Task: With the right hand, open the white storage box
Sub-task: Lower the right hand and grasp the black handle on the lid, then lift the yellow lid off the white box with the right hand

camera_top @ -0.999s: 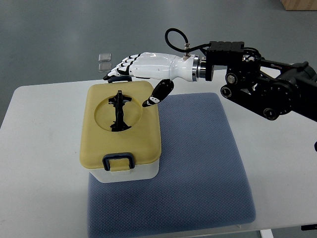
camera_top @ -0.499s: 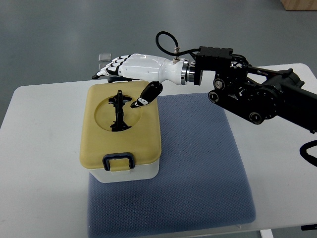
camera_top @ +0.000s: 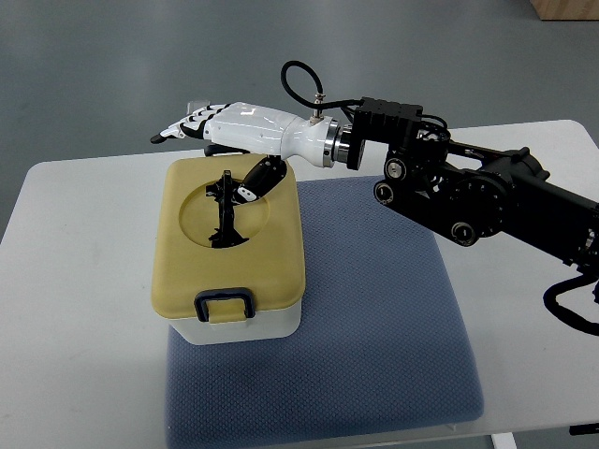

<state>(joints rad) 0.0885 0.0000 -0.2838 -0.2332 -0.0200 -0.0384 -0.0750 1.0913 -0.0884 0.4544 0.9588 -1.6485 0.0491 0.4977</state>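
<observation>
— How much room is there around it?

— The white plastic storage box with the pale yellow lid (camera_top: 229, 253) sits on the left part of a blue-grey textured mat (camera_top: 374, 318), which lies on a white worktop (camera_top: 75, 309). The box's left side hangs just over the mat's left edge. To its right the mat is bare right across, and the worktop on the left is free out to its rounded corner. The front of the box, with its dark blue latch (camera_top: 223, 304), faces the near edge, with a strip of mat in front of it.

— And the hand?

— The white right hand with black joints (camera_top: 220, 140) reaches in from the right on a black arm (camera_top: 468, 192), over the far end of the lid. Its fingers (camera_top: 182, 126) are stretched out nearly flat and close together, pointing left past the box's back edge. The thumb (camera_top: 257, 178) angles down toward the round recess in the lid, its tip just beside the black handle (camera_top: 225, 210) standing there. I can't tell whether it touches. It's grasping nothing, and the lid is shut.
</observation>
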